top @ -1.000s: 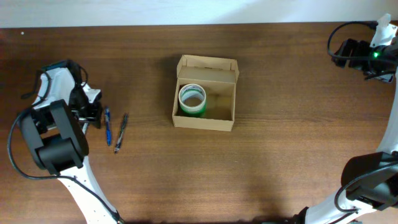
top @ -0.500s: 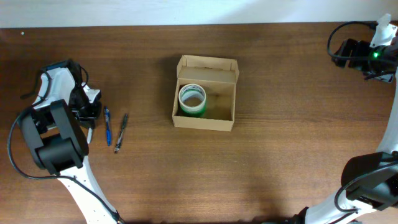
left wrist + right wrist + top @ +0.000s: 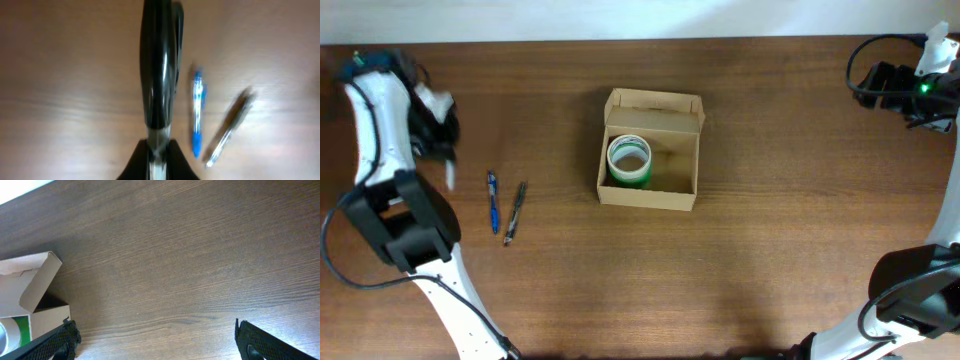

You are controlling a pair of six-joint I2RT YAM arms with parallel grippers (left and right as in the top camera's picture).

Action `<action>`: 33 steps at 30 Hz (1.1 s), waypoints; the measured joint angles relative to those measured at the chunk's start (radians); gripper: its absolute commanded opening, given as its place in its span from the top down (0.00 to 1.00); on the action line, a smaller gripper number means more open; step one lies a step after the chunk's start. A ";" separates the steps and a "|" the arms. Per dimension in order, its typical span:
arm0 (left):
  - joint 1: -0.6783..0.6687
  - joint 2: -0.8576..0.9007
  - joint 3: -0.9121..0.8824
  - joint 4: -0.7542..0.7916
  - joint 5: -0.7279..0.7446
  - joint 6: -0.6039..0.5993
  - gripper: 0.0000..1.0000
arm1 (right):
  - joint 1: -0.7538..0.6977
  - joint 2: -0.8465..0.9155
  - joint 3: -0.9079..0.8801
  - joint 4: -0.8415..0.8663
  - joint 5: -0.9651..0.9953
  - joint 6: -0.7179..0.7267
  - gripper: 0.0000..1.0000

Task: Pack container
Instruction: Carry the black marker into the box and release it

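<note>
The container (image 3: 649, 197), a tan cardboard box with its lid flap open, stands mid-table with a green tape roll (image 3: 629, 160) inside. My left gripper (image 3: 158, 161) is shut on a glossy black pen (image 3: 157, 75), raised above the table; in the overhead view that gripper (image 3: 436, 130) is blurred at the far left. A blue pen (image 3: 198, 117) and a clear dark pen (image 3: 230, 127) lie on the wood to its right. At the far right corner my right gripper (image 3: 157, 342) is open and holds nothing. Its view catches the container (image 3: 30, 280) at the left edge.
The blue pen (image 3: 493, 200) and the dark pen (image 3: 514, 212) lie side by side between the left arm and the box. The right arm's gripper and cables (image 3: 910, 85) occupy the far right corner. Bare wood surrounds the box.
My left gripper has shut on the black pen and swung up and toward the table's far edge with it. The right arm, box and other pens have not moved.
</note>
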 measured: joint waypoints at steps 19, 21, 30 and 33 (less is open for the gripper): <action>-0.431 -0.451 0.342 -0.030 0.208 0.443 0.98 | 0.000 0.000 0.000 0.000 0.000 -0.001 0.01; -0.537 -0.417 0.318 -0.060 0.184 0.542 0.98 | 0.000 0.000 0.000 0.000 0.000 -0.001 0.01; -0.702 -0.131 -0.010 -0.013 0.138 0.848 0.99 | 0.000 0.000 0.000 0.000 0.000 0.000 0.01; -0.718 -0.067 -0.080 0.005 0.131 0.883 0.98 | 0.000 0.000 0.000 0.000 0.000 -0.001 0.01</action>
